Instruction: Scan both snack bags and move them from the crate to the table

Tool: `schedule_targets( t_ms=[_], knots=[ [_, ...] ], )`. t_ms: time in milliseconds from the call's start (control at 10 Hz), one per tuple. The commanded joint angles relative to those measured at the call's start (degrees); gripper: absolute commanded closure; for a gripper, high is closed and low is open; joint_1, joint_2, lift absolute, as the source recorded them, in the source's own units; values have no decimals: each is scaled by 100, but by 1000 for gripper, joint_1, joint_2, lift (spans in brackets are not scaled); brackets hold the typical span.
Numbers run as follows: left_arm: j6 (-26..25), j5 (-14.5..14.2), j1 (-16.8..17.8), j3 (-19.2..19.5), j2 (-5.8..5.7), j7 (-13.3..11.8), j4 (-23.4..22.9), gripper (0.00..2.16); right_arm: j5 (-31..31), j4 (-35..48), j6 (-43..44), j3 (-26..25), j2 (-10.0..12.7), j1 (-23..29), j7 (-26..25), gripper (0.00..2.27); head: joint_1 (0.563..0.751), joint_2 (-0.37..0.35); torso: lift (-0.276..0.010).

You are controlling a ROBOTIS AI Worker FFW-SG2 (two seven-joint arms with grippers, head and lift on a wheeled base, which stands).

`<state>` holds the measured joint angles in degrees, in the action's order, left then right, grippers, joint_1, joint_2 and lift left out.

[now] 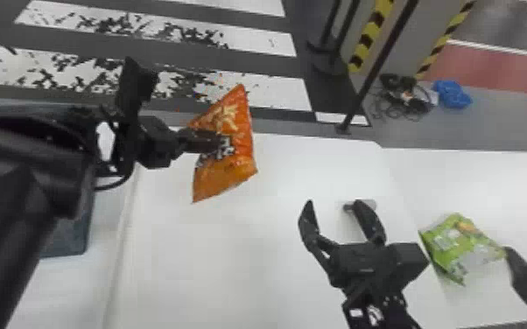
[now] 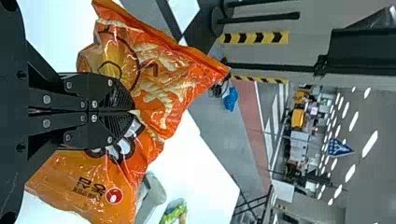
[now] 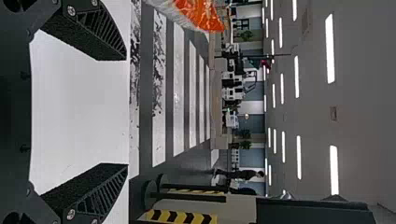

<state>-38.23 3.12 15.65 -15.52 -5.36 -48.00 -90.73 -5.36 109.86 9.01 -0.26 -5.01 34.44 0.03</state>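
Striped floor crosses the upper left, beyond a white table (image 1: pixel 214 262). Near upper center, the left gripper (image 1: pixel 221 142) clamps an orange snack bag (image 1: pixel 243 131). Lower right, the right gripper (image 1: pixel 332 205) has fingers spread; a green snack bag (image 1: pixel 455 245) lies farther right.

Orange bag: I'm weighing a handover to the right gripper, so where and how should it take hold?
Probably best by the orange bag's free end, lower in the head view, coming from the robot's right. The left gripper pinches the bag's middle, and that end spreads wide beyond its fingers. The right gripper is open on that side.
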Motion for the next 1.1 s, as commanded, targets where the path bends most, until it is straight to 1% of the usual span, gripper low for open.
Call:
schedule_targets(
  t_ms=[0,100,200,300,400,500,600,700,800,900,1000],
  knots=[
    [259,13,-45,-513,132,89,337,2132,0,97,-88,0,0,27,-12,120,695,-274,-35],
    [399,75,-45,-680,281,142,574,2132,0,115,-123,0,0,36,-20,120,695,-311,-35],
    [505,136,-45,-856,351,256,750,2135,0,150,-141,0,-9,45,-20,120,695,-329,-35],
    [645,154,-45,-1085,378,555,1031,2135,0,247,-264,8,18,63,-20,124,695,-350,-35],
    [804,145,61,-1278,404,696,1374,2128,-9,361,-387,105,35,133,-29,124,695,-350,-35],
    [962,31,61,-1410,413,898,1471,1757,18,317,-387,167,44,98,-91,124,695,-350,-35],
    [1050,-66,52,-1445,431,1065,1532,718,35,290,-387,167,62,89,-108,124,695,-350,-35],
    [1085,-110,26,-1436,431,1206,1559,-1,35,255,-405,131,62,63,-135,124,695,-350,-35],
    [1138,-206,-18,-1357,395,1293,1515,-1,35,238,-422,79,70,45,-144,124,695,-350,-35],
    [1138,-321,-89,-1234,351,1276,1427,29,35,229,-457,79,70,36,-144,124,695,-350,-35],
    [1138,-356,-247,-1076,308,1276,1172,33,35,203,-492,96,70,27,-144,124,695,-350,-35]
  ],
)
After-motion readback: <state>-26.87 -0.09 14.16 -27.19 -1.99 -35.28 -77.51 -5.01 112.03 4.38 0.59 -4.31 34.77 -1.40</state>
